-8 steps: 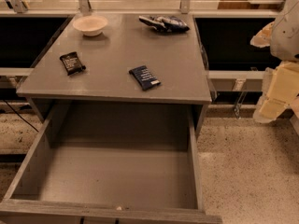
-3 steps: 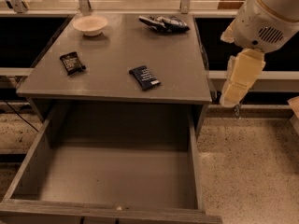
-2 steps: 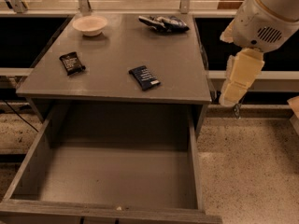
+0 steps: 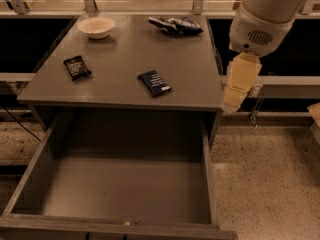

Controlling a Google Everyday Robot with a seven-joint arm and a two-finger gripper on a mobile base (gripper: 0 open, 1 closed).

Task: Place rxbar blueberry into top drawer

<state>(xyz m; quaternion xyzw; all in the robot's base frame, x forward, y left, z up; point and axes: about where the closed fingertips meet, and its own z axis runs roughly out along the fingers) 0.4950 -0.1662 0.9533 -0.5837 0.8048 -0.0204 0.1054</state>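
Rxbar blueberry (image 4: 154, 83) on grey table (image 4: 125, 49); end effector (image 4: 232, 101) beside table edge.

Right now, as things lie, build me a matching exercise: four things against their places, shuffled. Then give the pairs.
Things:
1 blue bar
2 black bar
3 bowl
4 tool

Places:
A beyond the right edge of the table
B far left corner of it
C its left side
D its middle, near the front edge

Pairs: 1-D, 2-C, 3-B, 4-A.
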